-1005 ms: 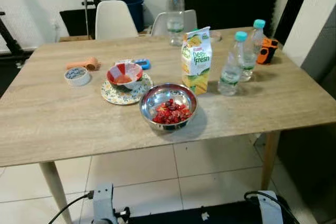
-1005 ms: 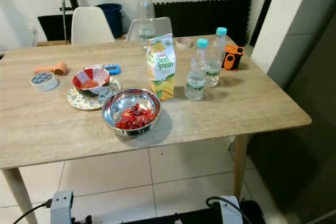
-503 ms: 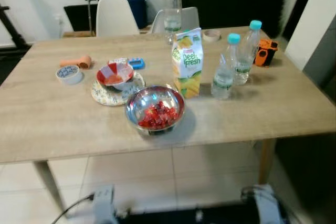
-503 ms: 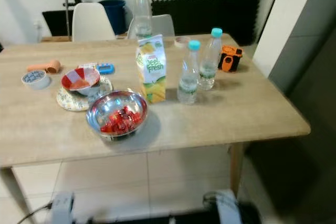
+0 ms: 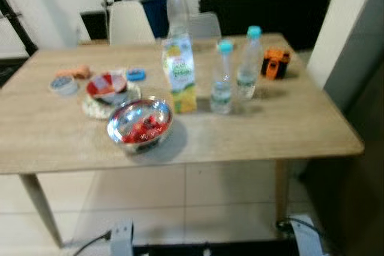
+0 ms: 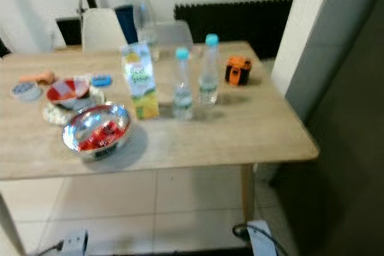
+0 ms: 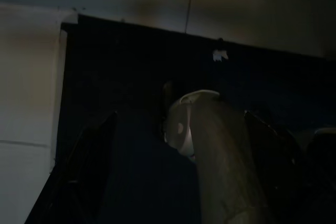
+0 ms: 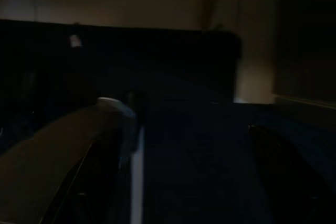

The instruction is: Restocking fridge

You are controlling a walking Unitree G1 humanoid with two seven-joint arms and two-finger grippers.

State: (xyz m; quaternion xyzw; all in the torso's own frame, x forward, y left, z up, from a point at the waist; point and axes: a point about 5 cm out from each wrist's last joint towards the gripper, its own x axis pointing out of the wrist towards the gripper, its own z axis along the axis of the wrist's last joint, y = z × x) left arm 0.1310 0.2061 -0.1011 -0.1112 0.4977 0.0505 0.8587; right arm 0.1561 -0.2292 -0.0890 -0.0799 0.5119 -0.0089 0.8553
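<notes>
juice carton (image 5: 179, 76), two small bottles (image 5: 222, 78) and steel bowl (image 5: 140, 125) stand on the table (image 5: 282, 130), well ahead of both moving grippers; jaw state cannot be told.

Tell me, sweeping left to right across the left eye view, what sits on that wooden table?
Small round white tub → red bowl on a patterned plate → shiny steel bowl of red fruit → yellow-green juice carton → clear water bottle with a teal cap → second teal-capped bottle → small orange and black gadget.
</notes>
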